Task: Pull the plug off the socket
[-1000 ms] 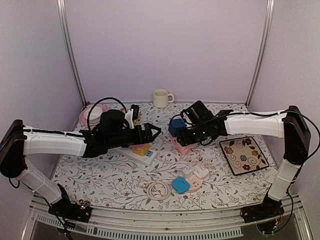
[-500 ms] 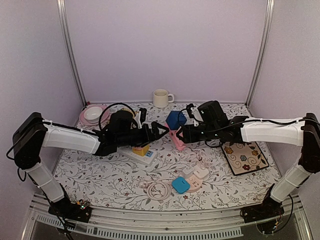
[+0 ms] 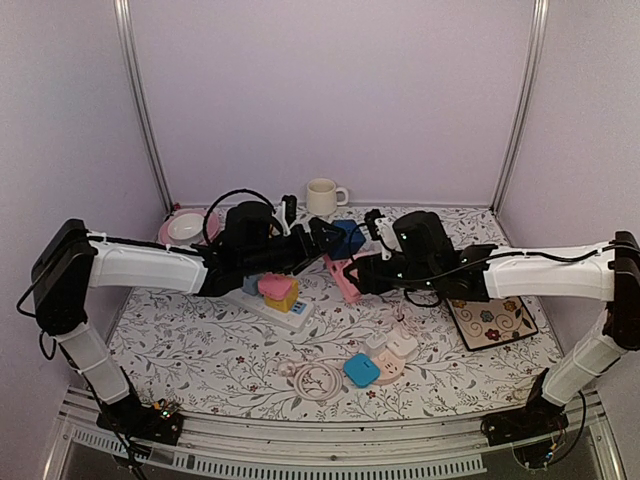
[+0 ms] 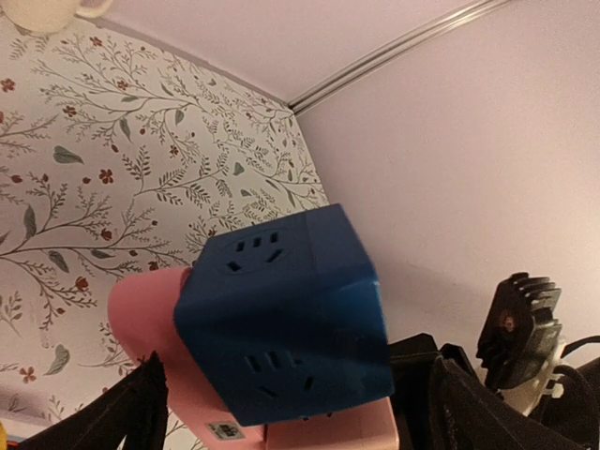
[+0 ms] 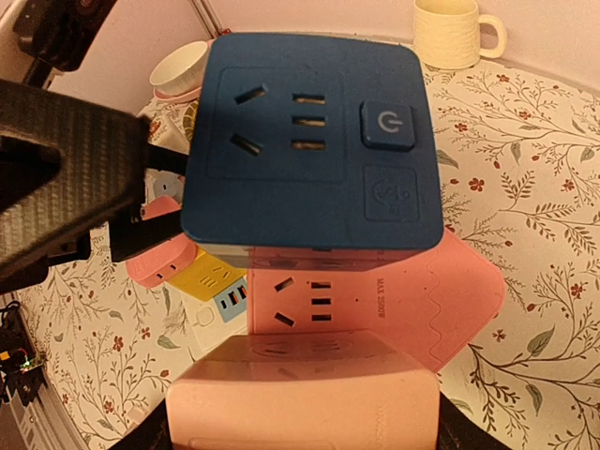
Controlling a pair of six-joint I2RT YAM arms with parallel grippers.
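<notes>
Left arm (image 3: 150, 268): it is reaching further across the worktop (image 3: 200, 350) than a second ago, and it is bringing its tool up to the blue plug (image 3: 347, 237).
Right arm (image 3: 540, 272): it is stretching further left and is offering the pink socket (image 3: 343, 278) towards the other arm.
Left tool (image 3: 325, 240): it is standing spread wide, with the plug sitting between its fingers (image 4: 141, 403); I am not seeing them pressing on it.
Right tool (image 3: 362, 275): it is pinching the pink socket and holding it above the worktop.
Blue plug: it is sitting seated in the socket, mid-scene between both tools.
Meaning: I am judging the pull not yet started; closing the left tool comes next.
Square plate (image 3: 505, 325): it is lying partly under the right arm, and the visible part is carrying nothing.
Pink plate (image 3: 168, 238): it is carrying a white bowl (image 3: 186, 227), which is looking empty.
Cup (image 3: 322, 195): it is standing at the back, and it is looking empty.
</notes>
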